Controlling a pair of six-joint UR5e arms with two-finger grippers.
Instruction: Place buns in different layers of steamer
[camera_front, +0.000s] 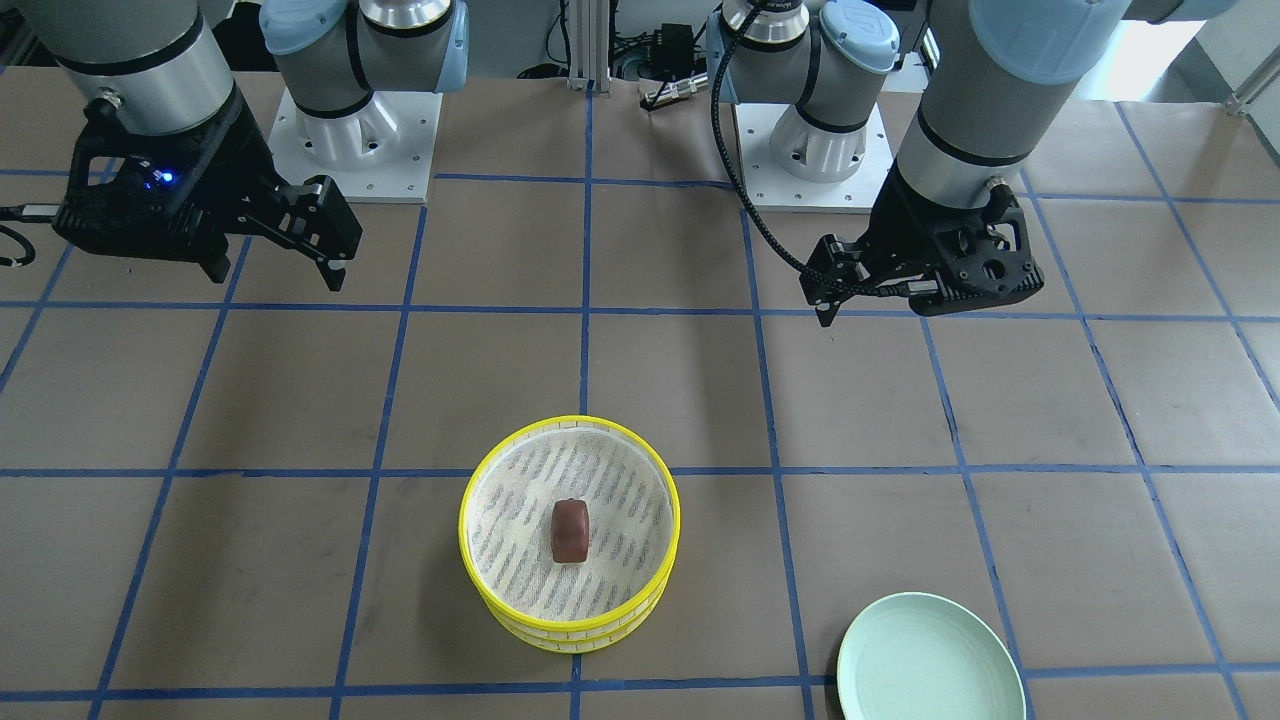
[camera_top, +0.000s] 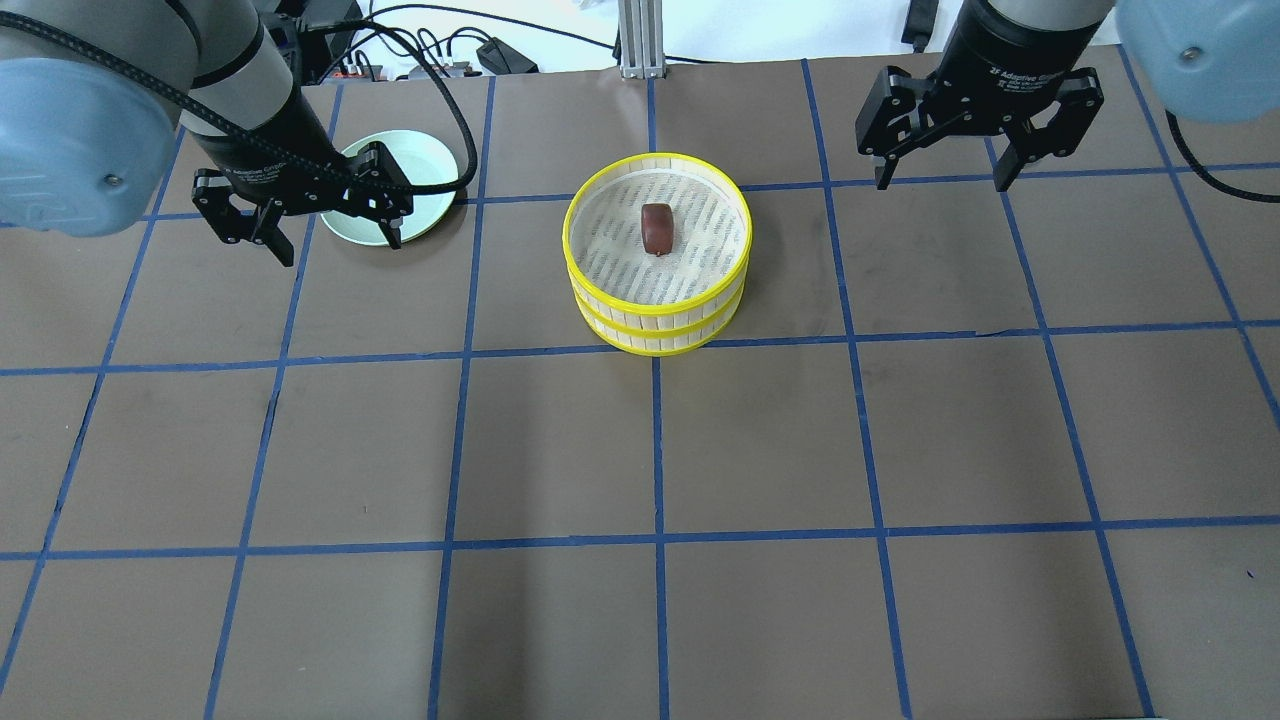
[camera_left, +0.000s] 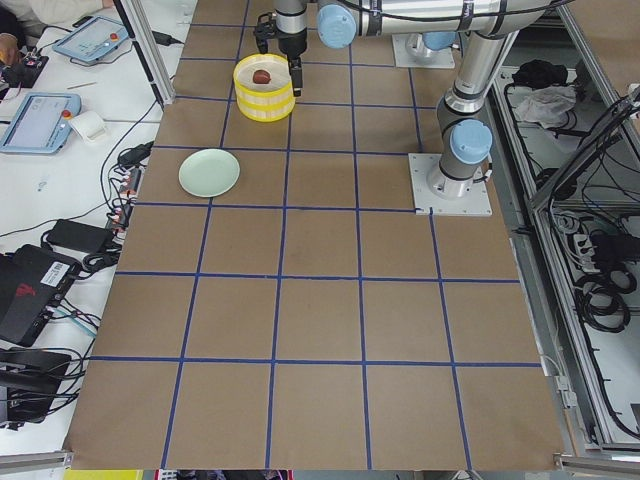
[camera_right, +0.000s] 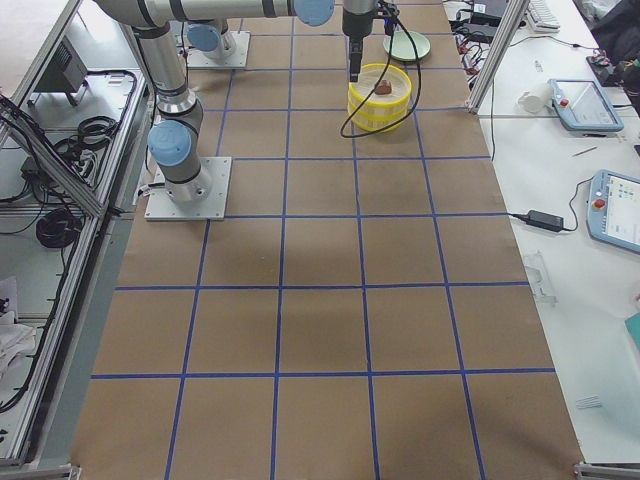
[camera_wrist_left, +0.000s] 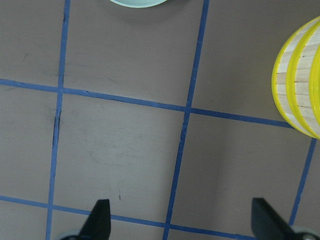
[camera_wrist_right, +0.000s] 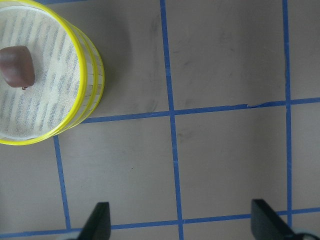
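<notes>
**Stack looks finished, but the lower layer cannot be checked**

Both sets of jaws stand apart and hold nothing, and both hang above the bare tabletop (camera_top: 650, 450). The two steamer layers sit stacked between them, lower than either. They lie off to the right of the left jaws and off to the left of the right jaws. The brown bun (camera_top: 657, 228) lies near the middle of the upper tray (camera_top: 700, 255). The lower tray (camera_top: 655, 340) is covered by the one above it. The pale bun shows in no view, so I cannot tell whether it sits inside that lower tray.

That hidden layer is the main risk, I judge. If the pale bun is missing or lies askew, the top tray may not be sitting flat on it. Lifting the tray to check could tilt it and send the brown bun rolling. A second risk is either arm swinging inward if lowered to the steamer. An open finger that low could catch the yellow rim and shove the top tray off the lower one. The green plate (camera_front: 930, 660), just ahead of the left jaws, lies well below them and that arm's trailing cable (camera_top: 455, 95)
</notes>
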